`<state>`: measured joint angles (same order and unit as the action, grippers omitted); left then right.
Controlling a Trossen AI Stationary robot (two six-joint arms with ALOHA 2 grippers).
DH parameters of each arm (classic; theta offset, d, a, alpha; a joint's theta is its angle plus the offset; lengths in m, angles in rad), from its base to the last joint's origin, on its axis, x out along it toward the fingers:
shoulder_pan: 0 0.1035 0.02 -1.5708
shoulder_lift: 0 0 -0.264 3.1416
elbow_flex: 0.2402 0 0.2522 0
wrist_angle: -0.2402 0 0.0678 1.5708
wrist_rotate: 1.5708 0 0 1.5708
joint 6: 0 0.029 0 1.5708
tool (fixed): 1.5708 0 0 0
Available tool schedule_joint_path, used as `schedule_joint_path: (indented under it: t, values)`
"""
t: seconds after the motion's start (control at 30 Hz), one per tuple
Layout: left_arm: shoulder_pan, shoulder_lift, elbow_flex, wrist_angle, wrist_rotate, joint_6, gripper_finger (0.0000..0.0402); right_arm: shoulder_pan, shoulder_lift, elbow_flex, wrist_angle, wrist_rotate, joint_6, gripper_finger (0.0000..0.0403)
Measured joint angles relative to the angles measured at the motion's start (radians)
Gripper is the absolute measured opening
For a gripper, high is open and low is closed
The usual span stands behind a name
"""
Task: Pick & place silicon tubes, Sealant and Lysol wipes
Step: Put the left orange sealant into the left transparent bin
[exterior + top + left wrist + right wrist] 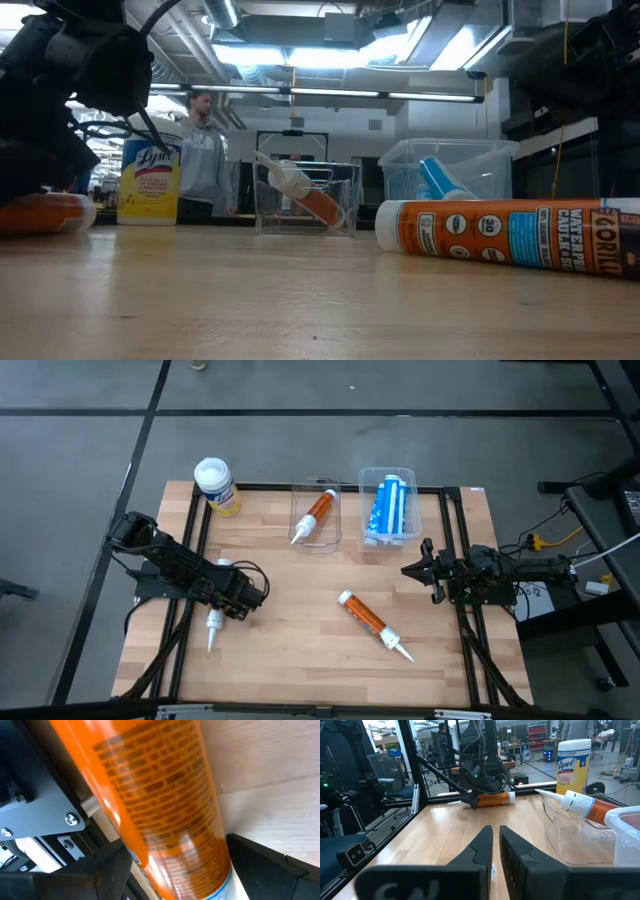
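An orange sealant tube (160, 800) lies on the wooden table at the left, its white nozzle (213, 628) pointing toward the near edge. My left gripper (240, 600) is shut on it. A second orange tube (372, 625) lies loose on the table at near centre. The Lysol wipes canister (215, 485), with a yellow label and white lid, stands at the far left corner. My right gripper (496, 845) is shut and empty, hovering at the right (415, 568). My left gripper has one dark finger (110, 870) on each side of the tube's orange body (200, 870), lying across the tube. The fingers come from above. In the low view the tube (45, 213) lies level on the table.
Two clear bins stand at the far middle. One (317, 515) holds an orange tube, the other (388, 508) a blue tube. A black frame (190, 560) runs along the table's sides. A person (205, 150) stands beyond the far edge.
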<state>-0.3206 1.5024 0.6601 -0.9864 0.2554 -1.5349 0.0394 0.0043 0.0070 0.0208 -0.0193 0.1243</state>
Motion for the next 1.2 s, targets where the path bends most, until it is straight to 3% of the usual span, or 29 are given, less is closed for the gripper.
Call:
schedule_joint_path:
  t: [0.53, 0.9, 1.2]
  values:
    - [0.002, -0.048, -0.002, 0.100, -0.030, -0.029, 0.0309, 0.000, 0.000, 0.000, 0.000, 0.000, 0.001, 0.0035]
    - [0.002, -0.064, -0.001, 0.077, -0.028, -0.042, 0.0207, 0.000, 0.000, 0.000, 0.000, 0.000, 0.001, 0.0035]
    - [0.002, -0.064, 0.043, 0.035, -0.006, -0.033, 0.0214, 0.000, 0.000, 0.000, 0.000, 0.000, 0.001, 0.0035]
